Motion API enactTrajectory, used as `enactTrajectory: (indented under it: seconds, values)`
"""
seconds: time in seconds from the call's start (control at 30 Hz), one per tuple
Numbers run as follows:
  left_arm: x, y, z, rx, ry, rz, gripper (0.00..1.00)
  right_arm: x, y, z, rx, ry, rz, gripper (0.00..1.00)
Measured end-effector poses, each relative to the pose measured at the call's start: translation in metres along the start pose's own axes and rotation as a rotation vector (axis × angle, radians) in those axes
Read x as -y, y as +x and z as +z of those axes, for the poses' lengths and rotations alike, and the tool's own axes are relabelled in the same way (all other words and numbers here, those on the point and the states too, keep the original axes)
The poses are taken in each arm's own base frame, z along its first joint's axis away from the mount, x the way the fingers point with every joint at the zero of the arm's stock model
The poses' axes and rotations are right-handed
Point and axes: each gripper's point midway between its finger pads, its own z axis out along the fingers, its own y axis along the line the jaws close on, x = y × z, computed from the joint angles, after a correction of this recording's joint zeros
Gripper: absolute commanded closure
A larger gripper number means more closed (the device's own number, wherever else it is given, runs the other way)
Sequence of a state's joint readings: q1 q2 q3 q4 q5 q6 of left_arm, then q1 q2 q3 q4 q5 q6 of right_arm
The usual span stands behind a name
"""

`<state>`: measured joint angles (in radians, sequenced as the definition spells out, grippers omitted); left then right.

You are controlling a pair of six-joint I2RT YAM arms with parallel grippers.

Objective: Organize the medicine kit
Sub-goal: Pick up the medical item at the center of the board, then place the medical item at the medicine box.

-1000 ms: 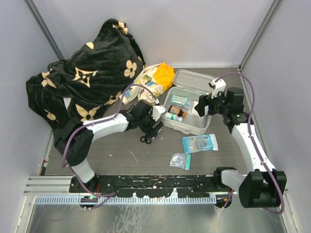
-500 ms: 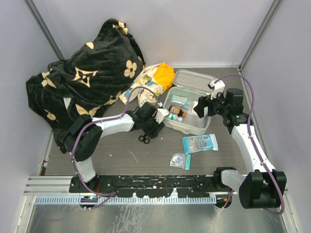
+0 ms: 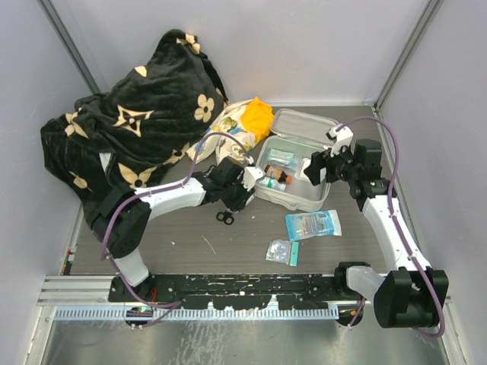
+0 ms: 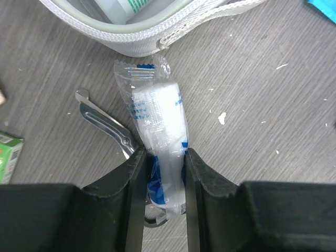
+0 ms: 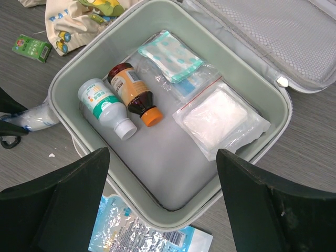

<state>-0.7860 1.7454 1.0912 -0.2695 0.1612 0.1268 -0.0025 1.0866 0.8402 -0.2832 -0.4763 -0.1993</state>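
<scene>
Kit (image 5: pixel 163 168): set on the right half of the tabletop (image 3: pixel 190 243), toward the far edge, and seen open.
Lid (image 5: pixel 273 31): folded back toward the far right corner, its mesh lining turned up.
Kit contents: a white bottle (image 5: pixel 105 105) and a brown bottle (image 5: pixel 134 93) with an orange cap are laid side by side at the left wall. A blue packet (image 5: pixel 169 55) is laid at the far wall and a white pouch (image 5: pixel 220 122) at the right wall.
Right fingers (image 5: pixel 161 157): spread wide above the kit's near half; nothing is held.
Left fingers (image 4: pixel 163 155): clenched on a wrapped roll (image 4: pixel 157 115), which is pressed from both sides.
Wrapped roll: held in the left fingers just beside the kit's left wall, its sealed end pointed at the zip.
Scissors (image 4: pixel 105 122): laid flat beneath the roll; whether the two touch cannot be told.
Green box (image 5: pixel 32 47): seen on the tabletop left of the kit, near the cloth.
Floral cloth (image 3: pixel 240 122): bunched at the far edge, just left of the lid.
Clear pouch (image 3: pixel 312 224): laid flat near the kit's near wall.
Small packet (image 3: pixel 280 249): laid nearer the near edge, just beside the clear pouch.
Black blanket (image 3: pixel 137 114): heaped in the far left corner.
</scene>
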Motion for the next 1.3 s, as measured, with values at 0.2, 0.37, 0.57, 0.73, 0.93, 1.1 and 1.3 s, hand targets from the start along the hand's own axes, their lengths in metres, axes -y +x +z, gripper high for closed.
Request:
enactTrajectory:
  seconds: [0.2, 0.37, 0.57, 0.73, 0.93, 1.1, 1.3]
  values:
    - [0.0, -0.016, -0.03, 0.05, -0.01, 0.059, 0.79, 0.0, -0.004, -0.003, 0.014, 0.005, -0.01, 0.11]
    - [0.003, -0.024, -0.059, 0.082, -0.017, 0.087, 0.79, 0.001, -0.005, -0.004, 0.02, 0.009, -0.014, 0.11]
    - [0.011, -0.06, -0.081, 0.144, -0.01, 0.107, 0.78, 0.007, -0.005, -0.004, 0.017, 0.044, -0.012, 0.1]
    - [0.025, -0.103, -0.085, 0.219, 0.014, 0.086, 0.79, 0.04, -0.005, -0.012, 0.023, 0.187, 0.029, 0.09]
    - [0.036, -0.147, -0.054, 0.228, 0.058, -0.029, 0.8, 0.072, -0.011, -0.033, 0.063, 0.349, 0.064, 0.08]
    - [0.042, -0.178, -0.022, 0.23, 0.08, -0.131, 0.79, 0.079, -0.023, -0.048, 0.117, 0.414, 0.051, 0.07]
    - [0.049, -0.191, 0.017, 0.195, 0.105, -0.272, 0.79, 0.091, -0.023, -0.054, 0.124, 0.481, 0.056, 0.06]
